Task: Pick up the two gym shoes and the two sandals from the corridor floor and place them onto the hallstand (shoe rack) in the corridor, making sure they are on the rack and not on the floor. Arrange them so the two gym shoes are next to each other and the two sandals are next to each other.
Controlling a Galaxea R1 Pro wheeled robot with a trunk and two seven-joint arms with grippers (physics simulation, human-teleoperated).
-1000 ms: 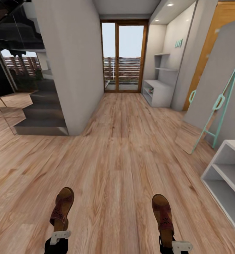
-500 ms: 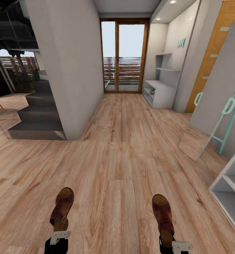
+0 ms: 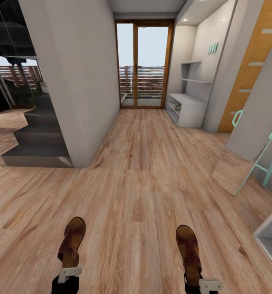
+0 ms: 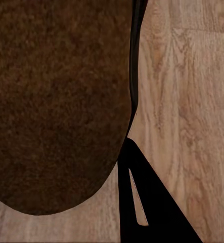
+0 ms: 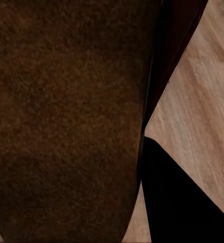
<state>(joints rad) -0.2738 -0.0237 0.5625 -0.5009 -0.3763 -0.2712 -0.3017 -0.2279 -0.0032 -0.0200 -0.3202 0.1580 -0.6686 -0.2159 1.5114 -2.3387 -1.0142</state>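
Each gripper, left (image 3: 69,272) and right (image 3: 201,281), clamps a sandal (image 3: 72,241) heel; carry level toward the rack (image 3: 187,107) far ahead.

Two brown sandals (image 3: 72,241) (image 3: 189,249) with tan footbeds and reddish-brown patterned straps, light brown grained wood-plank floor (image 3: 140,179), light-grey hallstand (image 3: 189,108), mint-green ladder frame (image 3: 270,157), orange-brown door (image 3: 250,65).

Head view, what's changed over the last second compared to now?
The camera moved with the robot: the low white shelf slid off toward the right edge, and the staircase and wall corner shifted left. Unchanged: each gripper, left and right, holds a sandal, left one, right one, in the same spot.
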